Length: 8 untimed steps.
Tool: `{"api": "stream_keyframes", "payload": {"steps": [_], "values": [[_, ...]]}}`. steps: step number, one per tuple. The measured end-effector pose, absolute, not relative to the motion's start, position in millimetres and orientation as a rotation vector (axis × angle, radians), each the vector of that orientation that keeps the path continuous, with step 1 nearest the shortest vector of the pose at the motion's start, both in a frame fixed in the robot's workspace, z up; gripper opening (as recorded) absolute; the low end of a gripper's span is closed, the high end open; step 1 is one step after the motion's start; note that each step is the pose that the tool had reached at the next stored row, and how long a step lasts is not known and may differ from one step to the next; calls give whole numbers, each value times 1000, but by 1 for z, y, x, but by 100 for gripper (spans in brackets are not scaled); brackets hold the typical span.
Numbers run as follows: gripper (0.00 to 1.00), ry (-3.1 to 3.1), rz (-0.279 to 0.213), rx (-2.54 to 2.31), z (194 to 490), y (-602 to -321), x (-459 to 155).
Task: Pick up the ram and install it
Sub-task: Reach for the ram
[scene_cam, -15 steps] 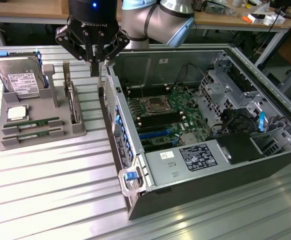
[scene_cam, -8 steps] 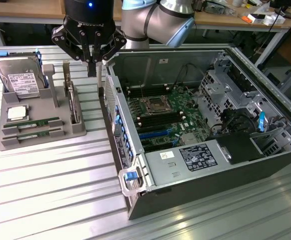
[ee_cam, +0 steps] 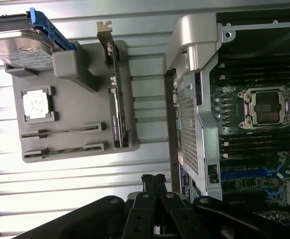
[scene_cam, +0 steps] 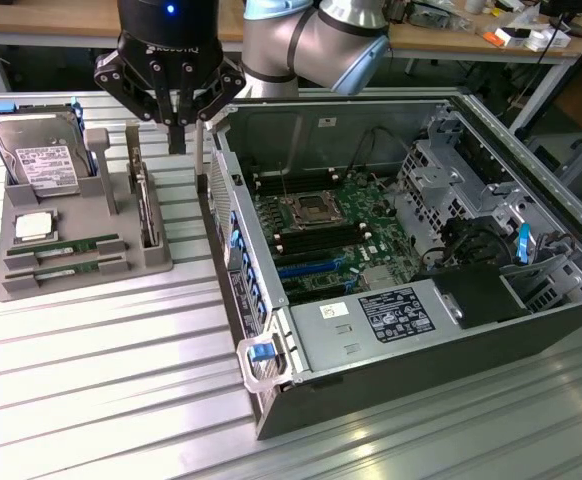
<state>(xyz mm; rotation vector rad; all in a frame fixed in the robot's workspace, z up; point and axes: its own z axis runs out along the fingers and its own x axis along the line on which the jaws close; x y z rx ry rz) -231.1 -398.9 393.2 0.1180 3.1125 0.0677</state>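
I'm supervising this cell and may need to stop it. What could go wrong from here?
1. The ram lies in a narrow slot of the gray holder near the upright card; the gripper might knock the card.
2. The case wall stands between holder and motherboard; a carried stick might catch it.

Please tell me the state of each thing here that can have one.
pincer: shut, empty, above the table.
ram: lying in the tray, not picked up.
computer case: open, cover off.
processor socket: looks empty.
hard drive: leaning in the tray.
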Motion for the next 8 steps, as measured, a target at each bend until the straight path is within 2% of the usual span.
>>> {"api": "stream_keyframes", "payload": {"steps": [8], "values": [[10, 3112, 68, 118, 393, -399, -238]]}}
